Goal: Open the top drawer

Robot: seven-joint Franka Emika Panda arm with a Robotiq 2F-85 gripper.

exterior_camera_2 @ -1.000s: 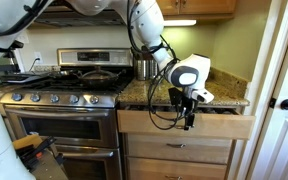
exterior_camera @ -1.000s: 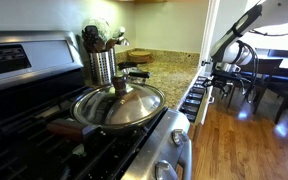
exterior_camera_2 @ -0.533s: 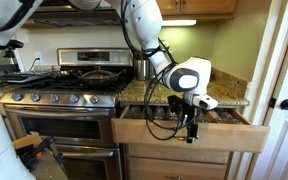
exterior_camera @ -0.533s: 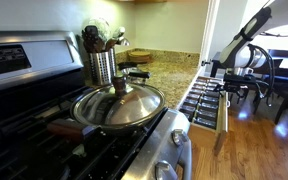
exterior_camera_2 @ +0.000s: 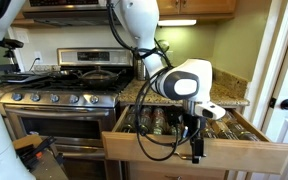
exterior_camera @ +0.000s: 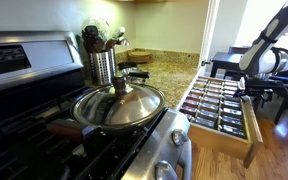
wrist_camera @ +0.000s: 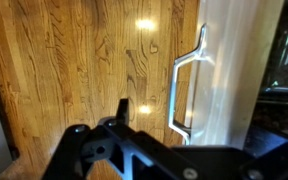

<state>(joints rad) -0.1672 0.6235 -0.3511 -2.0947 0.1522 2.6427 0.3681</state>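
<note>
The top drawer is pulled partly out from under the counter, and rows of small dark jars with light labels show inside it in both exterior views. Its light wood front and metal bar handle fill the right of the wrist view. My gripper hangs just in front of the drawer front, at the handle. In the wrist view only one finger tip shows, a little apart from the bar. The other finger is hidden, but my gripper is open, not closed on the handle.
A stove with a lidded steel pan stands beside the drawer. Its steel front with knobs is at the left. A utensil canister stands on the granite counter. Wood floor lies below, and a white door stands at the right.
The drawer has slid out, from nearly closed to partly open, with my gripper moving outward at its handle. The jar rows have come into view.
</note>
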